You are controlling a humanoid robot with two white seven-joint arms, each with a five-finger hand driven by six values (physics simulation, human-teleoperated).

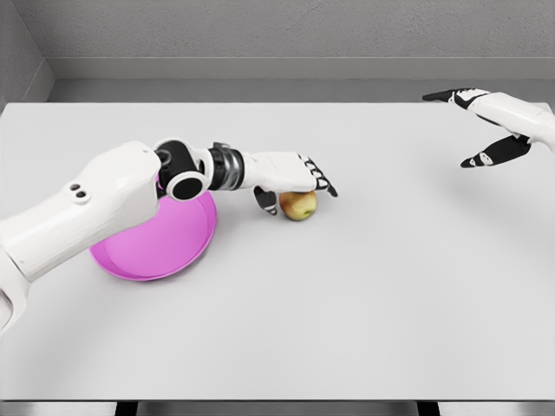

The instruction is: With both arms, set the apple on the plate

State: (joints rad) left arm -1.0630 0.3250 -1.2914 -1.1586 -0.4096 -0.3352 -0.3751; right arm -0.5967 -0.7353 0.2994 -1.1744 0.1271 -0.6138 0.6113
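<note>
A yellow-red apple sits on the white table near the middle. My left hand reaches over it from the left, fingers spread above the fruit and the thumb down at its left side; whether it touches the apple I cannot tell. A magenta plate lies left of the apple, its upper part hidden under my left forearm. My right hand hovers far off at the right, above the table's far right corner, fingers spread and holding nothing.
A grey wall runs behind the table's far edge. The table's front edge crosses the bottom of the head view.
</note>
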